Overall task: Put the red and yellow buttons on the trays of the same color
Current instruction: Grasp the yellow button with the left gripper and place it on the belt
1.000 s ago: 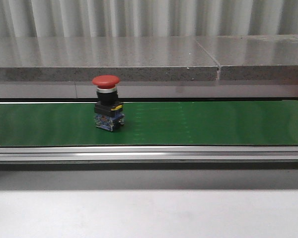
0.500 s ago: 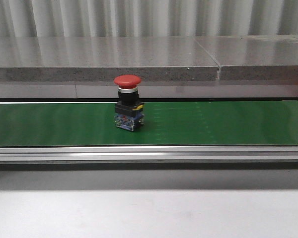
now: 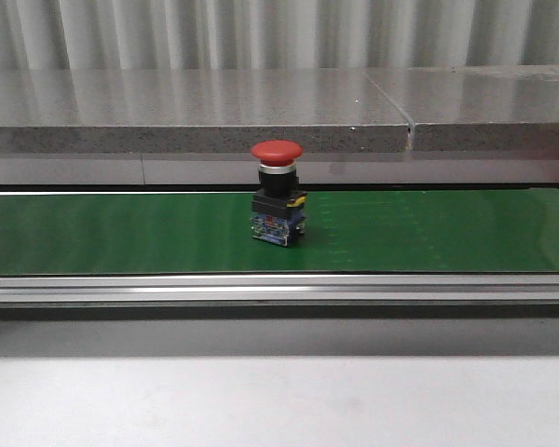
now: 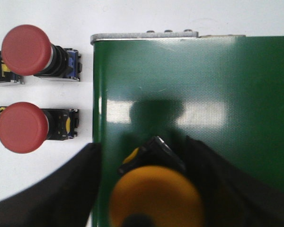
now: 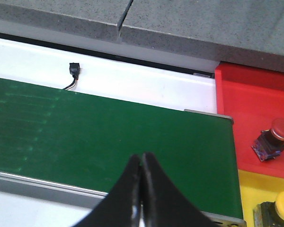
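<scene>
Presently the sorting is mid-way, judging by what already lies in the trays. Farthest left, seen from the left wrist, two spare red buttons (image 4: 26, 49) and (image 4: 22, 126) lie on their sides on the white surface just beside the end of the green belt (image 4: 189, 85). The left gripper (image 4: 149, 184) hangs over that belt end with its fingers spread wide on either side of a yellow button (image 4: 156, 198); whether the pads (image 4: 71, 189) touch it I cannot tell, so it looks like a button being set down on the belt or just let go.

Further along, in the front view, a red button (image 3: 278, 205) stands upright on the green belt near its middle, clear of both arms.

At the right end the right gripper (image 5: 141, 189) hovers above the belt with its fingers pressed together and nothing between them. Beyond the belt's end sit the red tray (image 5: 246, 94), already holding one red button (image 5: 273, 138), and the yellow tray (image 5: 248, 189) with a yellow button (image 5: 279, 210) in it.

The next move, I judge, falls to the right arm: spread the fingers, take the upright red button by its body once within reach, and carry it to the red tray.
</scene>
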`<state>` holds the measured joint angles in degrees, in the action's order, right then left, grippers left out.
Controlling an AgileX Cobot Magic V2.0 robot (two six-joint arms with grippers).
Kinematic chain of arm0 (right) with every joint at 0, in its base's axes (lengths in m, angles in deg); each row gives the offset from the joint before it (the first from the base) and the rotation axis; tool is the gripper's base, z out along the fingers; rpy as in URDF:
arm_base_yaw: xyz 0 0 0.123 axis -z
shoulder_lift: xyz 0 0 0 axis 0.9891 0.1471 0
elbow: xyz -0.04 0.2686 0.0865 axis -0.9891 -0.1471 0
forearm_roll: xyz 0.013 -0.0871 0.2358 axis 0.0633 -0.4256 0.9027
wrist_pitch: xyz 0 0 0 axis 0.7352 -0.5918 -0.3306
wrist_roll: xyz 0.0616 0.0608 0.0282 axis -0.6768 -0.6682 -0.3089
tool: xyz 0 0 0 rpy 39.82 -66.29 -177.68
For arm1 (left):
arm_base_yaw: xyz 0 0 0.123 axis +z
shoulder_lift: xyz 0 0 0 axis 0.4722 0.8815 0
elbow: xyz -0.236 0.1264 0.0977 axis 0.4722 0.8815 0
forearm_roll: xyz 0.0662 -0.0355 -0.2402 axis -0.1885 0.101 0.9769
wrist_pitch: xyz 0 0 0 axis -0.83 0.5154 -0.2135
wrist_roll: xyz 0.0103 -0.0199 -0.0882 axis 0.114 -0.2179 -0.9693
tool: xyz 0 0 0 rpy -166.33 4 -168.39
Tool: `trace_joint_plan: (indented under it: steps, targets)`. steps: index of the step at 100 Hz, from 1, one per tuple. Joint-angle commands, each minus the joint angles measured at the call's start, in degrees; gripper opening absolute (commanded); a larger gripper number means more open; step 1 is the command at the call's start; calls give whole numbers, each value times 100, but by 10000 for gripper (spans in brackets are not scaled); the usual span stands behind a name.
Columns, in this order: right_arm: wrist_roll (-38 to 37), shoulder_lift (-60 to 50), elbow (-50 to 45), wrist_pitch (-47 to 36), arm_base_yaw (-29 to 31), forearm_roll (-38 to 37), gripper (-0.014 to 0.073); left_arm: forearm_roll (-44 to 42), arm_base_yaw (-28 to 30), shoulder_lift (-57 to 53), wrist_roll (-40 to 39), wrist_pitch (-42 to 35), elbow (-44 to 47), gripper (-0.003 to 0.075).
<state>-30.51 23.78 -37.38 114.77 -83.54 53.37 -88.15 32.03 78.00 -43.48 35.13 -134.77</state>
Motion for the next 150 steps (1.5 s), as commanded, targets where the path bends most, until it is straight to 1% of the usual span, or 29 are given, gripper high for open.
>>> trace_joint_plan:
  steps: [1, 5, 10, 28, 44, 53, 76, 95, 104, 116, 123, 135, 137, 138, 150]
  targets:
    - [40, -11, 146, -415, -13, -30, -67, 54, -48, -205, -8, -69, -254, 638]
    - [40, -11, 146, -415, -13, -30, -67, 91, -48, -205, -8, -42, -309, 687]
    - [40, -11, 146, -415, -13, -30, -67, 173, -48, -229, -8, -12, -364, 704]
    - [40, -11, 146, -415, -13, -30, -67, 223, -194, -603, 49, -12, -415, 673]
    - [40, -11, 146, -415, -13, -30, -67, 223, -492, -1233, 103, -107, -415, 634]
    - [40, -11, 146, -415, -13, -30, -67, 223, -662, -1694, 103, -323, -313, 610]
    - [40, -11, 146, -415, -13, -30, -67, 365, -988, -3269, 103, -1381, 605, 549]
    - [40, -11, 146, -415, -13, -30, -67, 469, -1081, -4591, 103, -1833, 1634, 496]
    - [40, -11, 146, -415, -13, -30, -67, 469, -1081, -5163, 103, -1871, 2115, 443]
    - [40, -11, 146, -422, -13, -30, -67, 469, -1081, -5812, 103, -1890, 2665, 321]
    - [40, -11, 146, -422, -13, -30, -67, 469, -1081, -6110, 103, -1932, 2922, 225]
    - [40, -11, 146, -422, -13, -30, -67, 517, -1081, -6452, 92, -2014, 3228, 31]
    - [40, -11, 146, -422, -13, -30, -67, 513, -1081, -6488, 92, -2034, 3248, 11]
    - [40, -11, 146, -422, -13, -30, -67, 534, -1081, -6509, 92, -2043, 3276, -19]
    - [40, -11, 146, -416, -13, -30, -67, 602, -1081, -6551, 92, -2044, 3316, -20]
